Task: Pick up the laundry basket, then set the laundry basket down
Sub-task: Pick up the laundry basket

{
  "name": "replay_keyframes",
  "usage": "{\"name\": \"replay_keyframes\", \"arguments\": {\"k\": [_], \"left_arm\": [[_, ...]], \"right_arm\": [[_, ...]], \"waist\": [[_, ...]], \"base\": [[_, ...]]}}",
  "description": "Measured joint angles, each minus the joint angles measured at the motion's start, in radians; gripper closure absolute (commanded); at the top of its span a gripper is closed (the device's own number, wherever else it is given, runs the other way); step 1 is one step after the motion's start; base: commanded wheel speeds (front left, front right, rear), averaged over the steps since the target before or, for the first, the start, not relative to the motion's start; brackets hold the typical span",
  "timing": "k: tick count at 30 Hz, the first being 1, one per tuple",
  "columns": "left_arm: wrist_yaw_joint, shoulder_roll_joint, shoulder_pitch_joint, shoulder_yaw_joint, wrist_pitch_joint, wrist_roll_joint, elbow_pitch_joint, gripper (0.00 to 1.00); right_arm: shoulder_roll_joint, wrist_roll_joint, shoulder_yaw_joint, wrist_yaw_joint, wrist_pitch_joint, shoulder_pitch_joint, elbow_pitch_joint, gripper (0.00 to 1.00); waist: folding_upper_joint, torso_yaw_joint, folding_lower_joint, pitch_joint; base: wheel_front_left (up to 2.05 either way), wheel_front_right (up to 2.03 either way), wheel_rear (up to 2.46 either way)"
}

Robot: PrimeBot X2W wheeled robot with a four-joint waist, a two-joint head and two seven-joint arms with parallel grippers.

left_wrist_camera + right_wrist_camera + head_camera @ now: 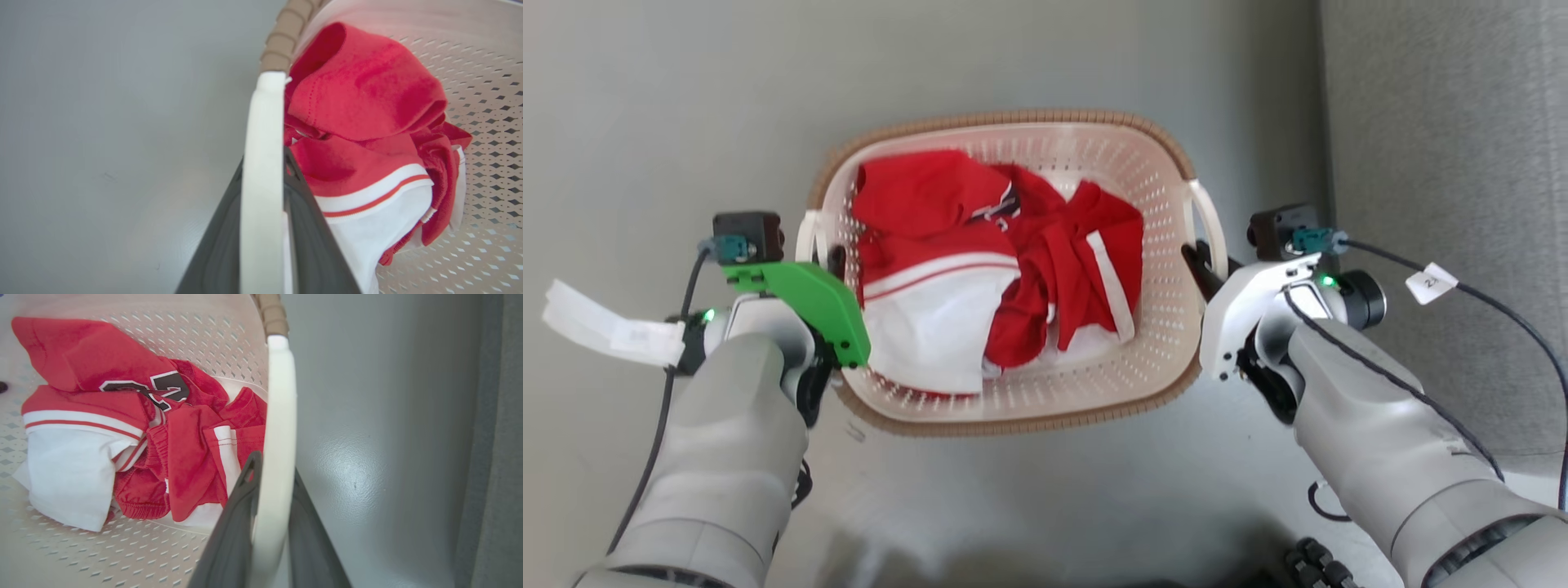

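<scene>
Between the two grippers sits the laundry basket (1045,135), over grey floor (645,98); whether its base is clear of the floor cannot be told. Left gripper (836,260) is closed narrow on the left loop handle (263,134) — one dark finger each side. Right gripper (273,465) clamps the right loop handle (280,396) likewise. Judgement: stiff perforated plastic, light load of red and white garments (980,269), smooth handles that may slip or flex — best gripped mid-span, both sides level.
</scene>
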Motion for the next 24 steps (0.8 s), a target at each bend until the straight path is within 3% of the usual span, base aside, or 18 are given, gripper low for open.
{"name": "replay_keyframes", "arguments": {"k": [24], "left_arm": [[0.000, -0.012, 0.161, -0.037, 0.096, -0.084, 0.002, 1.00]], "right_arm": [[-0.005, 0.117, 0.085, 0.000, 0.076, 0.130, 0.010, 1.00]], "waist": [[0.0000, 0.000, 0.0000, -0.260]], "base": [[0.00, 0.00, 0.00]]}}
